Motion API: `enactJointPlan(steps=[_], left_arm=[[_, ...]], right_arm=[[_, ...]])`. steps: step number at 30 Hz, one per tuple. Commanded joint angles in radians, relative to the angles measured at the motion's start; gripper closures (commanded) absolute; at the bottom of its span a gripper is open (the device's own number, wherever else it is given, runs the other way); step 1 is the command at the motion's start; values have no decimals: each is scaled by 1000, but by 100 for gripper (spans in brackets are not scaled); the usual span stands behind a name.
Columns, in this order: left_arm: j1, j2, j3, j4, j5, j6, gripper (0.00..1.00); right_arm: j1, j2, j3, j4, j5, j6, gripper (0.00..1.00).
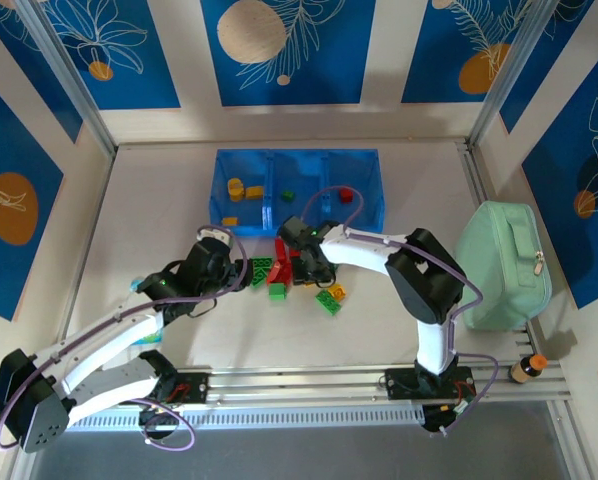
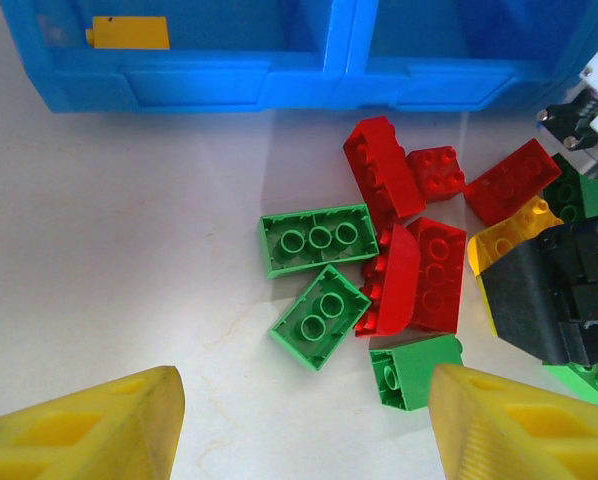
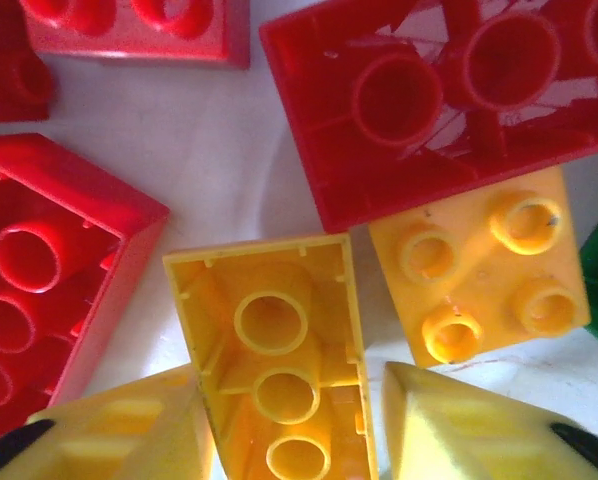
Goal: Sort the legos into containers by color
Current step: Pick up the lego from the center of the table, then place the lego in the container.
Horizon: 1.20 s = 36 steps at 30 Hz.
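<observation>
The blue three-part container [image 1: 299,153] stands at the back, holding yellow legos [image 1: 236,186] on the left, a green one [image 1: 288,196] in the middle and a red one [image 1: 347,193] on the right. A loose pile lies in front of it: green legos [image 2: 317,238], red ones [image 2: 437,272] and yellow ones [image 2: 509,240]. My left gripper [image 2: 304,420] hovers open just short of the pile, bare table between its fingers. My right gripper [image 3: 299,430] is low over the pile, open, straddling an upturned yellow lego [image 3: 274,350]; its left finger touches the brick's side.
A pale green zipped pouch [image 1: 504,265] lies at the right edge, with a small orange-capped bottle [image 1: 528,368] near the front rail. A second yellow lego [image 3: 479,270] and red legos [image 3: 429,110] crowd the right gripper. Both arms meet at the pile.
</observation>
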Motion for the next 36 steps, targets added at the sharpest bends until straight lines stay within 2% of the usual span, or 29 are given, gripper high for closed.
enactJointPlan(steps=[1, 6, 11, 16, 22, 28, 36], left_arm=[[-6, 8, -11, 3, -10, 3, 34], [-5, -11, -11, -8, -31, 8, 35], [-5, -55, -24, -10, -42, 11, 35], [-5, -149, -89, 95, 26, 24, 34], [-6, -238, -83, 37, -25, 24, 34], [-6, -320, -78, -21, -24, 27, 34], [-5, -378, 9, -111, -31, 67, 34]], right_arm=[[19, 7, 28, -57, 44, 2, 59], [44, -21, 53, -96, 93, -1, 71], [68, -81, 114, -146, 153, -16, 72], [51, -86, 219, -104, 96, -100, 71], [27, 13, 430, -94, 12, -183, 71], [3, 186, 720, -165, -22, -250, 71], [-48, 403, 1058, -232, -84, -282, 70]])
